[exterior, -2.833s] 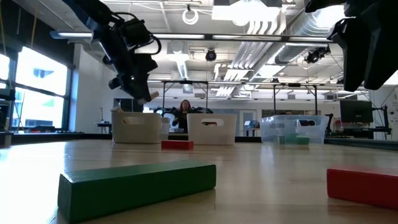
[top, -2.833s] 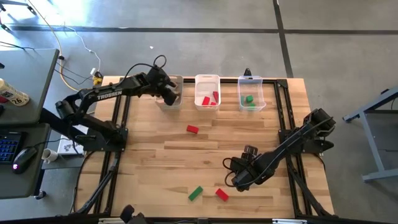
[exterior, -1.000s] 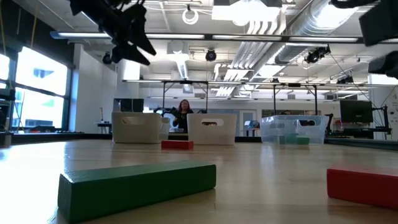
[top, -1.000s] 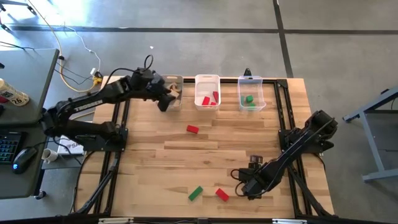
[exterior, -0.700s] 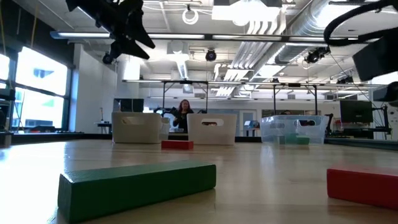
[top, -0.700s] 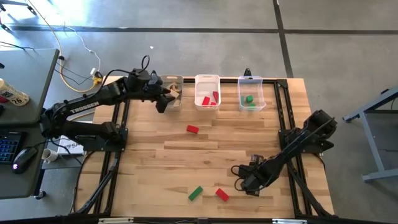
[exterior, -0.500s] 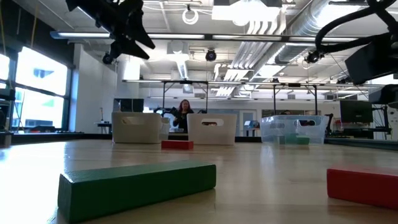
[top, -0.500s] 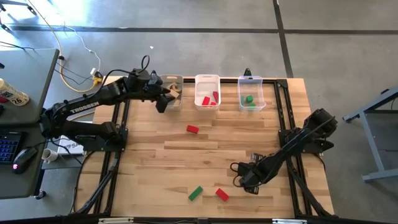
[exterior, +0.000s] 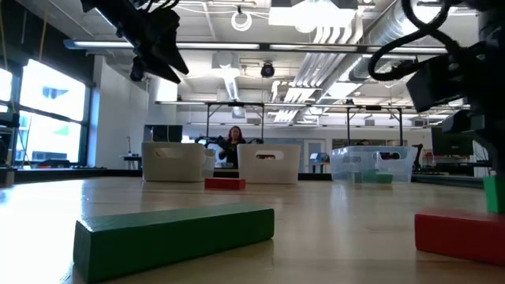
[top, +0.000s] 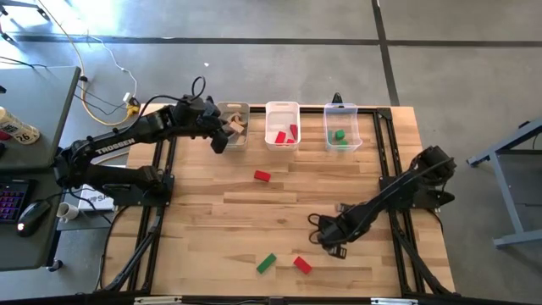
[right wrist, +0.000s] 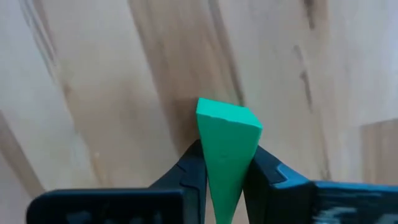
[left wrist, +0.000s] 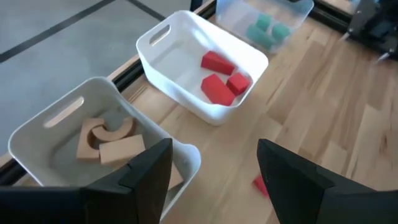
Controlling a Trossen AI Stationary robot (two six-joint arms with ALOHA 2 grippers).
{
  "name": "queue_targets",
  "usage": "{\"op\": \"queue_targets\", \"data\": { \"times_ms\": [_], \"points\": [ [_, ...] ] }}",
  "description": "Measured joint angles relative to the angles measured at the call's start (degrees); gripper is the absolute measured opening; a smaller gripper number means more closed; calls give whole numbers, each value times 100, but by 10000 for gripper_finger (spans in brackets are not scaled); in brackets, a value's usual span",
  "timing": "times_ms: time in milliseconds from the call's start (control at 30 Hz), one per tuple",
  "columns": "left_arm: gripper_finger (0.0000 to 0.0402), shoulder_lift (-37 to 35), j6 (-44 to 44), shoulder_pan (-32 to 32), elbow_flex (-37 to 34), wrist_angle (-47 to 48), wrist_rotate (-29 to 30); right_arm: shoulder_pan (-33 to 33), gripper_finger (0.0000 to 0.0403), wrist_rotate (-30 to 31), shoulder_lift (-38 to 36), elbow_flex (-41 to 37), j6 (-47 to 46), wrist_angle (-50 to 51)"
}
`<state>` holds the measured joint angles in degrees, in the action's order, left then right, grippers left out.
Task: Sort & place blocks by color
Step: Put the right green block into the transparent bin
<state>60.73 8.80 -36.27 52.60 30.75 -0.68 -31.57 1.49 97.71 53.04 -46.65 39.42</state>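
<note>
My right gripper (top: 325, 239) stands near the table's front right, pointing down, shut on a small green block (right wrist: 227, 134). That block also shows at the low view's right edge (exterior: 495, 194). A long green block (top: 267, 263) and a red block (top: 302, 264) lie flat near the front edge, and another red block (top: 262, 176) lies mid-table. My left gripper (top: 218, 137) hangs open over the near rim of the left bin (top: 234, 127), which holds plain wood blocks (left wrist: 106, 140). My right gripper pinches the green block's two slanting sides (right wrist: 211, 155) between its two fingers (right wrist: 261, 171), coming from above and pointing down. The block stands on end between them, narrowing toward the gripper. Whether its lower end rests on the table, I cannot tell.
Three bins stand in a row at the far edge: the middle bin (top: 282, 125) holds red blocks (left wrist: 219, 79), and the right bin (top: 342, 127) holds green ones (left wrist: 267, 28). Black frame rails run along both table sides. Open wood lies between the bins and the loose blocks.
My right gripper has moved a little across the table, has come down, and has shut on the green block. The green block now shows at the low view's right edge, where it did not before.
</note>
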Motion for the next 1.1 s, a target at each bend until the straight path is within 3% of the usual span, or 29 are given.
{"op": "queue_targets", "data": {
  "times_ms": [200,367,433,867,1100],
  "points": [
    [223,0,-68,127,0,183,0,401,44,316,1,0,593,44],
    [223,0,-195,351,0,270,-13,979,44,1192,-233,-20,883,131],
    [223,0,-215,422,0,224,-11,1218,43,1237,-401,-20,985,152],
    [223,56,-1164,752,0,-49,-14,3323,43,2174,-1558,-15,1616,164],
    [223,424,-1843,826,0,-887,-99,4500,43,2309,-1985,-11,1416,149]
  ]
}}
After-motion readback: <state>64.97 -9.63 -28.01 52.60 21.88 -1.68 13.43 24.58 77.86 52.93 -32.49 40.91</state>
